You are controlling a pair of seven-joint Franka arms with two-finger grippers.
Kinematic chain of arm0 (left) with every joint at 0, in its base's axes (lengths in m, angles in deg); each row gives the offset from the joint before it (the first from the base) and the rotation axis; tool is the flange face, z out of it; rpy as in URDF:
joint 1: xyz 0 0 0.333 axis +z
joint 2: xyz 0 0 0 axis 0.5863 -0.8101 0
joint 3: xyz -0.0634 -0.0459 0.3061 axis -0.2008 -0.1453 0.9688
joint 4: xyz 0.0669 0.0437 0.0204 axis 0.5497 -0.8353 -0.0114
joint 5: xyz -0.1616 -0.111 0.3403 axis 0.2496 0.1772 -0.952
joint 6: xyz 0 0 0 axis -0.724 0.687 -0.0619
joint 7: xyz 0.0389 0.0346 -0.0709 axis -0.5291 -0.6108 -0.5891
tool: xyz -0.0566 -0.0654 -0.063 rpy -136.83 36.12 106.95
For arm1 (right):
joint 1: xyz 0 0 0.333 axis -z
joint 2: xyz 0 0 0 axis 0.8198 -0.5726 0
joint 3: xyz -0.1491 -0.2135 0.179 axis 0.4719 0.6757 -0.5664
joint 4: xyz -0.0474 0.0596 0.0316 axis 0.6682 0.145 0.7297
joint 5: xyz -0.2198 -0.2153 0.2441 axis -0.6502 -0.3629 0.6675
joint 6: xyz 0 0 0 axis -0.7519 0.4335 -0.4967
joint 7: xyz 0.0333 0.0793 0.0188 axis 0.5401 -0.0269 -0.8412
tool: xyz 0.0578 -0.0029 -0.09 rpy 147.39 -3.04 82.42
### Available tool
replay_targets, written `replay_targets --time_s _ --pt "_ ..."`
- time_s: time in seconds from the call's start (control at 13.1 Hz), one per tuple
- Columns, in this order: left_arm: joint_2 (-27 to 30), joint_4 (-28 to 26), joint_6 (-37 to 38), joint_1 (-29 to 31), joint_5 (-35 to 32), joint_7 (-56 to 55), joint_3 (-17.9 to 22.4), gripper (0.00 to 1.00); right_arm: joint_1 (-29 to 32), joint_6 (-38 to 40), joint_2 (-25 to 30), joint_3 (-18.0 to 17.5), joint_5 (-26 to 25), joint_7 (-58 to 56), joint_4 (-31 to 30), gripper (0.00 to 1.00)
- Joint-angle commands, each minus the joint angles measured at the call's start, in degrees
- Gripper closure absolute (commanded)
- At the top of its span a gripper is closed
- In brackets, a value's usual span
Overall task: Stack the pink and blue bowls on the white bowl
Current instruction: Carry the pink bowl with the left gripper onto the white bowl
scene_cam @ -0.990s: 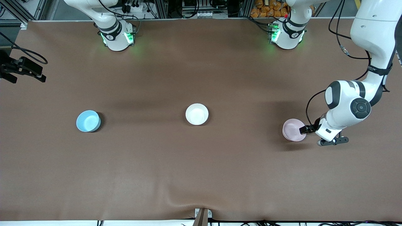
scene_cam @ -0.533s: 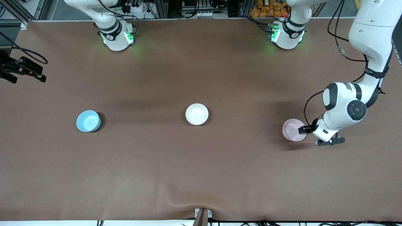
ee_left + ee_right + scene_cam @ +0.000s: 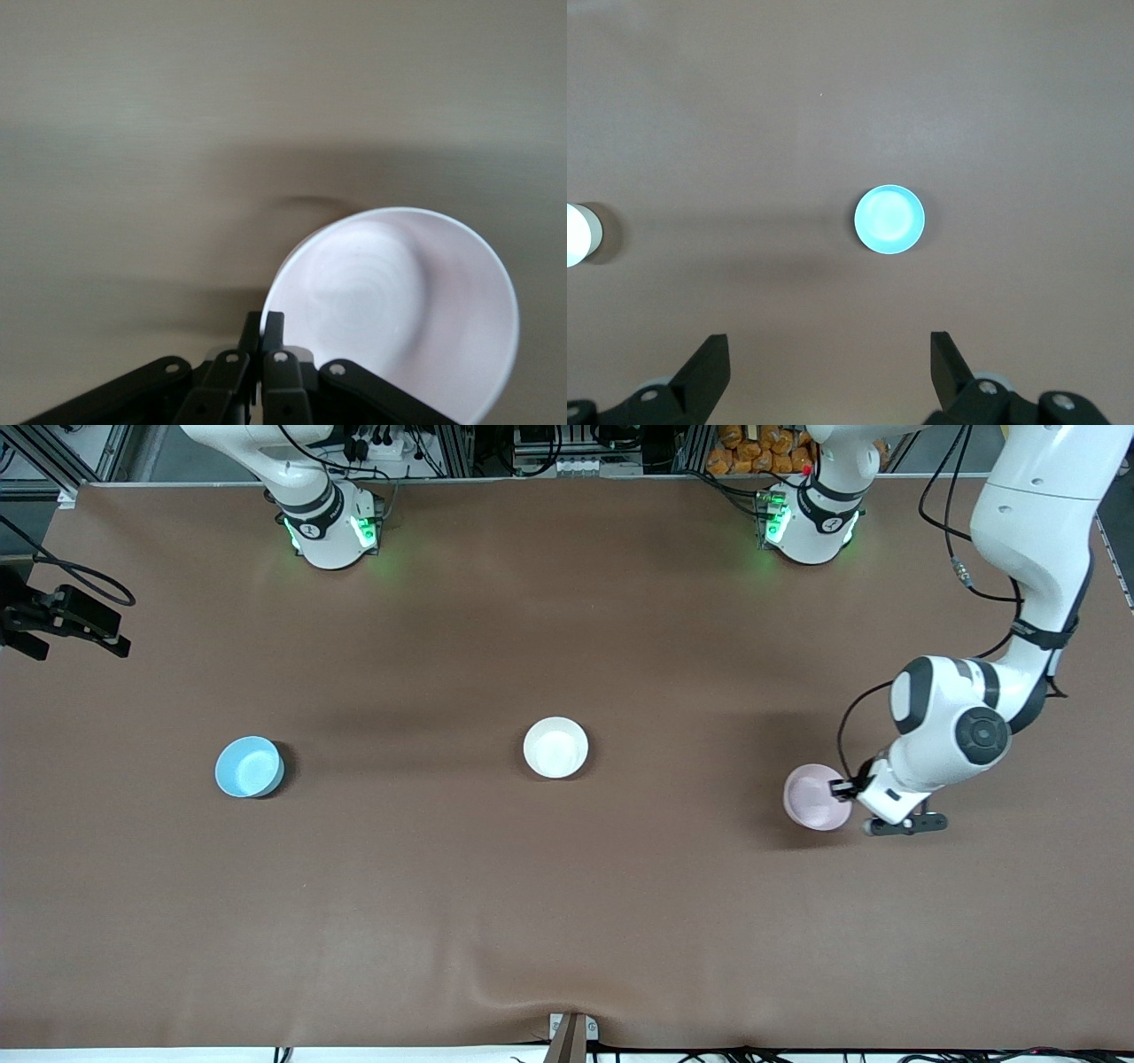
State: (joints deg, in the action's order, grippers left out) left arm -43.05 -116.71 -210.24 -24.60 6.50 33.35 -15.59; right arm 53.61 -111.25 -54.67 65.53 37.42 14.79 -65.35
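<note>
Front view: over the last second the left gripper (image 3: 840, 787) has closed its jaws on the rim of the pink bowl (image 3: 815, 798), and bowl and gripper have shifted together a little toward the white bowl (image 3: 555, 747), at the middle of the surface (image 3: 567, 921). The pink bowl appears just clear of the surface, though the height is hard to judge from above. So the first grasp looks made, and the carry to the white bowl seems under way. The blue bowl (image 3: 250, 767) sits untouched toward the right arm's end.

Left wrist view: the jaws of the left gripper (image 3: 262, 320) are pinched narrow on the pink bowl's (image 3: 399, 310) rim, one finger inside, one outside; the bowl's hollow spreads out to one side of them.

Right wrist view: the right gripper (image 3: 829, 361) waits high over the surface, jaws wide and empty, with the blue bowl (image 3: 889, 219) on the surface below and between the fingers' line, and the white bowl's (image 3: 578, 235) edge at the frame border.
</note>
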Motion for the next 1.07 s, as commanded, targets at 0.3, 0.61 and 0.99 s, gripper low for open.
replay_targets --time_s 0.3,0.61,0.99 --pt "1.0 7.0 5.2 -10.1 -0.7 -18.4 -10.1 1.00 -0.7 -0.2 0.2 0.4 -0.4 0.3 -0.3 0.00" --pt "-5.4 17.2 5.2 -23.0 -0.7 -31.8 -9.6 1.00 -0.8 -0.3 0.1 0.4 -0.3 0.3 -0.3 0.00" --pt "-9.1 21.3 5.2 -29.9 -1.0 -36.8 -7.4 1.00 -0.8 -0.3 0.1 0.4 -0.3 0.3 -0.3 0.00"
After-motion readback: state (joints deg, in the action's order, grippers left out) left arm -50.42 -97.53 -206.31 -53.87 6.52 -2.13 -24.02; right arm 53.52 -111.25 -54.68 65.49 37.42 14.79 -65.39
